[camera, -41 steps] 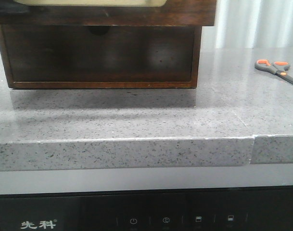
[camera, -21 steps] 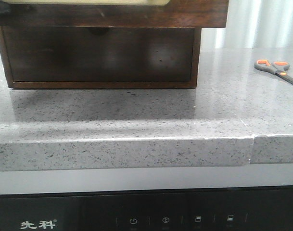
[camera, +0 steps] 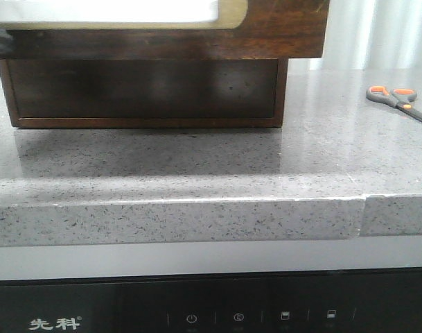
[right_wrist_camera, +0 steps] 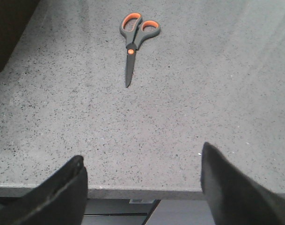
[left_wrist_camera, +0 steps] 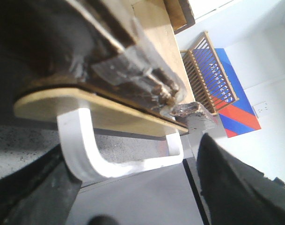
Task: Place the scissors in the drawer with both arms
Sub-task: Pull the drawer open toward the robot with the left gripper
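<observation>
A grey speckled counter in a bright room

The stone counter (camera: 197, 166) is grey with small dark dots, and a thin seam (camera: 364, 208) cuts its front edge near the right. Below it runs a black panel (camera: 211, 305) with white signs and small button marks. Behind the counter hangs a pale curtain (camera: 377, 35) with light coming through. The left wrist view shows a white wall (left_wrist_camera: 268, 70), a wooden slat rack (left_wrist_camera: 208, 70) and a blue and red board (left_wrist_camera: 236, 93).

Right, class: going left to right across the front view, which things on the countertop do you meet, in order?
Wooden cabinet with the drawer pulled out above it → bare grey countertop → scissors near the right edge.
</observation>
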{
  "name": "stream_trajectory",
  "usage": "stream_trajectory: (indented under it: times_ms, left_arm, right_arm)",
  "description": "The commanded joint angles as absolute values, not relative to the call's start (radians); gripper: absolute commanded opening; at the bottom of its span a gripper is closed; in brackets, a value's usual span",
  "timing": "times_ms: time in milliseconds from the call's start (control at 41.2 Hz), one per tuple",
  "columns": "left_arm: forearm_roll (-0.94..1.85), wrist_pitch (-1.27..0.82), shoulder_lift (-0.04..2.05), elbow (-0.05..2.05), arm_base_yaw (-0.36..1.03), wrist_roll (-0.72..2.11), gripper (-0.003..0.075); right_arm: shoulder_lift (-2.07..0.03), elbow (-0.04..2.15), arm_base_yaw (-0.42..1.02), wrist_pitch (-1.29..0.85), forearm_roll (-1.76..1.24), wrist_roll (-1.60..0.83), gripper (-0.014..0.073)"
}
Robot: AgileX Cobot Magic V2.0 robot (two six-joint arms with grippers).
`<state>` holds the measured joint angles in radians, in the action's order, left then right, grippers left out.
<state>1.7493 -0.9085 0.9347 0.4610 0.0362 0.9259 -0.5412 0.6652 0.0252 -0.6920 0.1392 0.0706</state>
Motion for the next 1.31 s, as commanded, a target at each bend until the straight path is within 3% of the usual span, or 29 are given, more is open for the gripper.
stream_trajectory:
  times_ms: [0, 316, 583, 874, 1141, 1287]
  left_arm:
    - [1.784, -0.922, 0.921, 0.483, 0.044, 0.931, 0.0508]
    - [1.681, -0.932, 0.892, 0.419, 0.044, 0.929, 0.0507]
    - [1.552, -0.94, 0.731, 0.426, 0.042, 0.829, 0.0502]
    - [0.916, -0.921, 0.67, 0.663, 0.042, 0.46, 0.0502]
    - [0.421, -0.909, 0.67, 0.875, 0.042, 0.351, 0.0501]
    - [0.316, -0.851, 0.67, 0.896, 0.152, 0.304, 0.0502]
  right_arm:
    - [-0.551, 0.698, 0.018, -0.627, 0.16, 0.07, 0.0523]
    - [-0.551, 0.698, 0.018, -0.627, 0.16, 0.07, 0.0523]
    - [-0.551, 0.698, 0.018, -0.627, 0.16, 0.07, 0.0523]
    - [-0.551, 0.698, 0.018, -0.627, 0.16, 0.07, 0.0523]
    - [-0.551, 0.698, 0.018, -0.627, 0.16, 0.07, 0.0523]
    - [-0.551, 0.698, 0.018, -0.627, 0.16, 0.07, 0.0523]
